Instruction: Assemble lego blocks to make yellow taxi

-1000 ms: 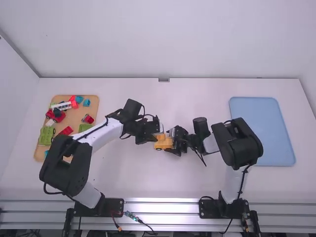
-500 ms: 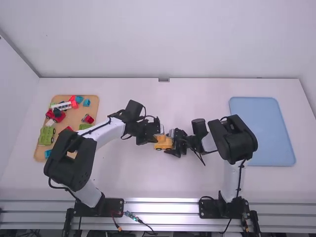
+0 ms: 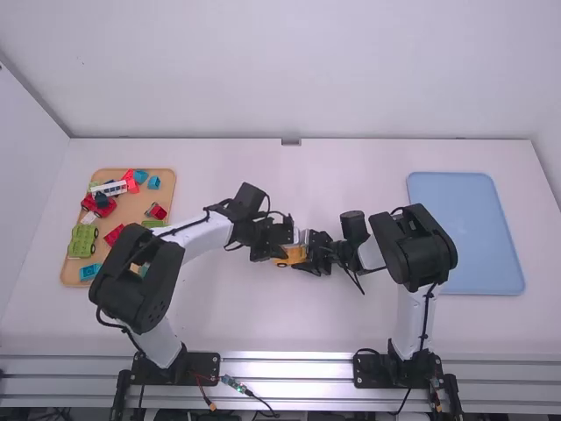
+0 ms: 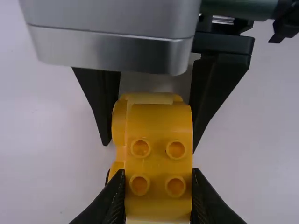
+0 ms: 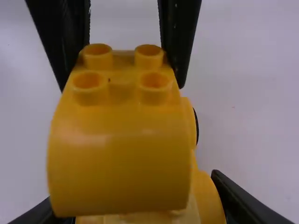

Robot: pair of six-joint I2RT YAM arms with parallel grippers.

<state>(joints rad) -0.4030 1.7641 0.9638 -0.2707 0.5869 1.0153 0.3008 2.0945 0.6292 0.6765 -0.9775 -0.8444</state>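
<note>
Mid-table, my left gripper (image 3: 276, 252) and my right gripper (image 3: 313, 261) meet at the yellow taxi (image 3: 295, 254) from opposite sides. In the left wrist view, the left gripper (image 4: 159, 198) is shut on the studded end of a curved yellow block (image 4: 159, 121). That block lies over the yellow wheeled base (image 4: 119, 128), its far end between the right gripper's fingers. In the right wrist view, the right gripper (image 5: 140, 212) is shut on the wheeled base (image 5: 205, 196), below the curved block (image 5: 119, 163). Whether block and base are fully pressed together, I cannot tell.
A wooden tray (image 3: 131, 219) with several coloured blocks and vehicle parts lies at the left, partly behind the left arm. A blue tray (image 3: 478, 232) lies at the right, beyond the right arm's elbow.
My left gripper has moved right over the taxi, covering more of it, and its arm has swung slightly right. The right arm shifted slightly left at first, then stayed still.
</note>
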